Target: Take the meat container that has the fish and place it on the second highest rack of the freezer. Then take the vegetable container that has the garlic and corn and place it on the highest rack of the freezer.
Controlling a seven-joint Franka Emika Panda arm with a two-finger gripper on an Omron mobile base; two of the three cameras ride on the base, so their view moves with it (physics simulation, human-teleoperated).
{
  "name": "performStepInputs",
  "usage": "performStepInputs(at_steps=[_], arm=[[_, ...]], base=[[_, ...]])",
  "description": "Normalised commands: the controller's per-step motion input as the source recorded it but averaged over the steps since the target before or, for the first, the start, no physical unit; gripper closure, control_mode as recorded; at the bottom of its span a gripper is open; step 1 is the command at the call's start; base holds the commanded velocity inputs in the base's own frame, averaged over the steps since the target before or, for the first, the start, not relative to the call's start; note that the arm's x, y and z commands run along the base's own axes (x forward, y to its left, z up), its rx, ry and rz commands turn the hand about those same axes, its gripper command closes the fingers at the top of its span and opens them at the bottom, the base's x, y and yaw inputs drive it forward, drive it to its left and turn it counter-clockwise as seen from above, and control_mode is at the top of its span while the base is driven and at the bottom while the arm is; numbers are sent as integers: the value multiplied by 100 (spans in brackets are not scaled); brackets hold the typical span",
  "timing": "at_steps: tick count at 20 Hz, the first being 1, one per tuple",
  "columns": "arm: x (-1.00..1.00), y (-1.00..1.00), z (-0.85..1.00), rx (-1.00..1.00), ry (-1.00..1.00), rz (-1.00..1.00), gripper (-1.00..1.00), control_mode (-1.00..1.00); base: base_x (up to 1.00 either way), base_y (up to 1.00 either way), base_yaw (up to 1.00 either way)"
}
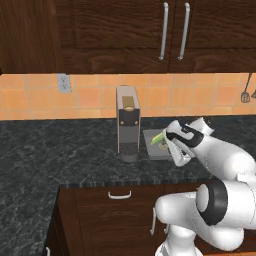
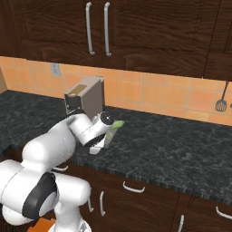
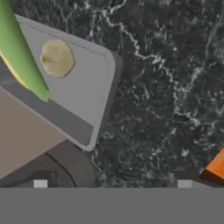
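Note:
The vegetable container (image 3: pixel 87 83) is a shallow grey tray on the black counter, just right of the coffee machine (image 1: pixel 128 125). In it lie the long yellow-green corn (image 3: pixel 19 57) and the small pale garlic (image 3: pixel 57 57). From the left base view I see the tray (image 1: pixel 151 150) and the corn (image 1: pixel 160 137) partly behind my hand. My gripper (image 3: pixel 112 184) hangs open above the tray's near corner and the bare counter beside it, holding nothing. The corn tip (image 2: pixel 117 123) pokes out past my wrist. The meat container with the fish and the freezer are out of view.
The coffee machine (image 2: pixel 86 97) stands close on one side of the tray, and its round base (image 3: pixel 48 168) lies right by one fingertip. Dark wall cabinets (image 1: pixel 150 30) hang above the tiled backsplash. A spatula (image 2: pixel 221 104) hangs at the far right. Black counter (image 2: pixel 172 145) stretches rightward.

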Motion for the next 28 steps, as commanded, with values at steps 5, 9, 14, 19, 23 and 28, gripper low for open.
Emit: performStepInputs(at_steps=[5,9,14,19,23,28], arm=[[66,1,-38,-1,10,0,-100,-100],[41,0,-30,0,4,0,-100,-100],[16,0,-39,-1,1,0,-100,-100],[12,4,-32,-5,0,0,-100,-100],[7,0,-21,-7,4,0,100,-100],[-5,1,-13,-10,0,0,100,-100]], base=[[0,0,0],[0,0,0],[0,0,0],[0,0,0],[0,0,0],[0,0,0]])
